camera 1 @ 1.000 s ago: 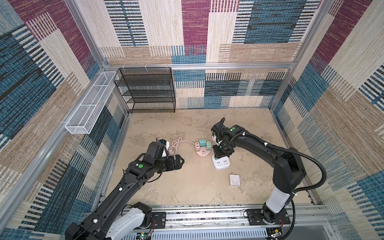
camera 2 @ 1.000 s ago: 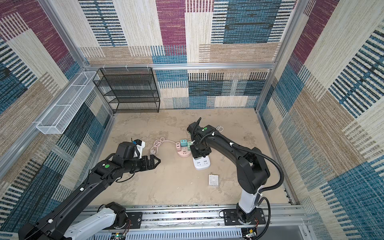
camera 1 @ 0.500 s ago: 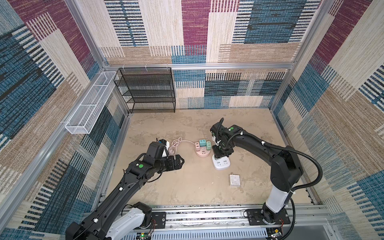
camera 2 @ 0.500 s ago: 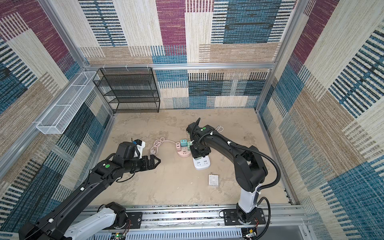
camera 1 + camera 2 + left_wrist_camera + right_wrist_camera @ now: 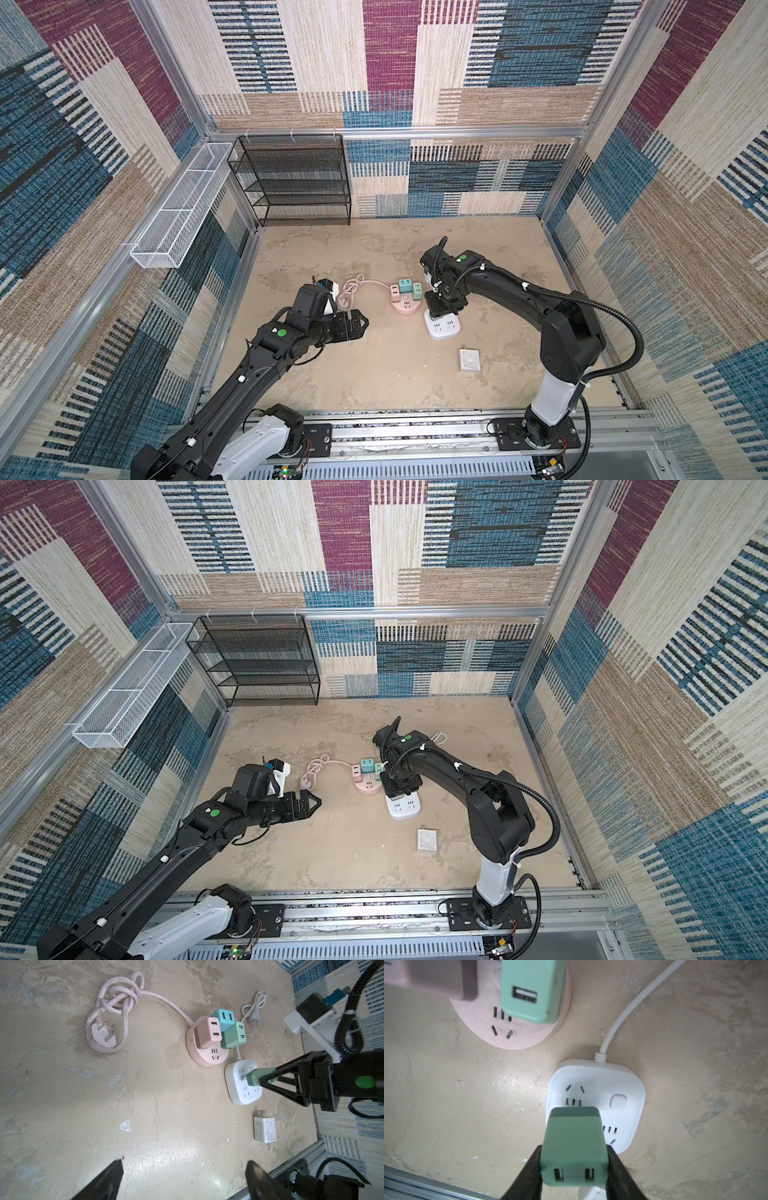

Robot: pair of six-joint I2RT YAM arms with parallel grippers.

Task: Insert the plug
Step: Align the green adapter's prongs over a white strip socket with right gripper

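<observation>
The plug point(image 5: 574, 1142) is a green cube with two USB ports, and my right gripper point(image 5: 574, 1159) is shut on its sides. It points down at the white square power strip point(image 5: 618, 1088), its front end right over a row of slots. In the left wrist view the plug point(image 5: 254, 1079) shows a thin strip of prong between it and the strip point(image 5: 243, 1095). How deep the prongs sit I cannot tell. In both top views the right gripper point(image 5: 439, 305) point(image 5: 398, 789) stands over the strip point(image 5: 444, 330). My left gripper point(image 5: 361, 324) point(image 5: 185, 1164) hovers open and empty, off to the left.
A pink round power strip point(image 5: 405, 307) with pink, cyan and green cubes plugged in sits just beside the white one. Its pink cord point(image 5: 116, 1001) lies coiled to the left. A white charger point(image 5: 469, 360) lies nearer the front. A black mesh shelf point(image 5: 297, 183) stands at the back.
The right arm's elbow has shifted slightly, while its gripper stays over the white strip with the plug. The left arm has not moved.
</observation>
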